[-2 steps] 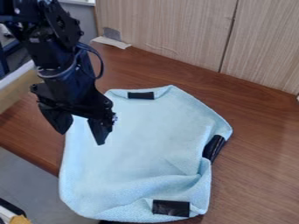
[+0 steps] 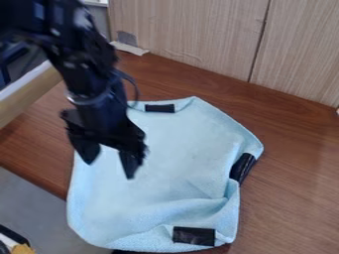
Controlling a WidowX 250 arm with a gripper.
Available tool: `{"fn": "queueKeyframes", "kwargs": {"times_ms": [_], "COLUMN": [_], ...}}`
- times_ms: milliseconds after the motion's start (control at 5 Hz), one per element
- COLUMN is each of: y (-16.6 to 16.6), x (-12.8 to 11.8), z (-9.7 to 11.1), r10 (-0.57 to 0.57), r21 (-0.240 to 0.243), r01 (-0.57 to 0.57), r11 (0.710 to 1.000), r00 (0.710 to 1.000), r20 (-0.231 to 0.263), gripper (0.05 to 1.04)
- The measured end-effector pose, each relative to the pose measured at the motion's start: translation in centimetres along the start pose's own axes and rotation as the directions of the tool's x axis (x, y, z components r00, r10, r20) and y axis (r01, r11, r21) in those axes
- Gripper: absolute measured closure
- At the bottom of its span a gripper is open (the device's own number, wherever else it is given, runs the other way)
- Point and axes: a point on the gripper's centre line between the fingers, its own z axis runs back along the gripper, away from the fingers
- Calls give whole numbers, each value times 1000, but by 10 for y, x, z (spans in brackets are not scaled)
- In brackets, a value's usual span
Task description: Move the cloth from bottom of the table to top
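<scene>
The 2 fingers (image 2: 132,161) of the black gripper (image 2: 109,168) are standing apart, released, with their tips pointing down over the left part of the light blue cloth (image 2: 172,158); whether they are touching it, I cannot tell. The arm (image 2: 89,64) is reaching in from the far left, with a cable looping at its right side.

The cloth is lying spread on the brown table (image 2: 291,198), with folds bunching toward its near right corner. It is carrying 3 black patches: 1 far patch (image 2: 159,108), 1 right patch (image 2: 242,167) and 1 near patch (image 2: 194,236). Its near left part is extending past the table's left edge, over the grey floor (image 2: 39,213).

Brown tabletop is running along the cloth's right side and between its far edge and the wood panel (image 2: 192,39). A pale strip (image 2: 129,47) is lying at the foot of the panel, far left, and a light wooden rail (image 2: 29,94) is bordering the table on the left.

Compared with the earlier frame, the gripper is hanging farther right and a little nearer, its fingers still parted; the cloth is keeping its place and its folds.
</scene>
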Motion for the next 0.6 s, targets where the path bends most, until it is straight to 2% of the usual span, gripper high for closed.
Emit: {"fn": "queueKeyframes", "kwargs": {"times_ms": [200,400,600], "y": [-4,-13,-18], "x": [5,5,10], "z": [-22,-42,-55], "r10": [-14,-48,-69], "r21": [-17,-5,13], "r01": [13,47,70], "r11": [1000,999,997], "r00": [1000,998,997], "r20": [-16,-49,-31], "gripper": [83,83,83]}}
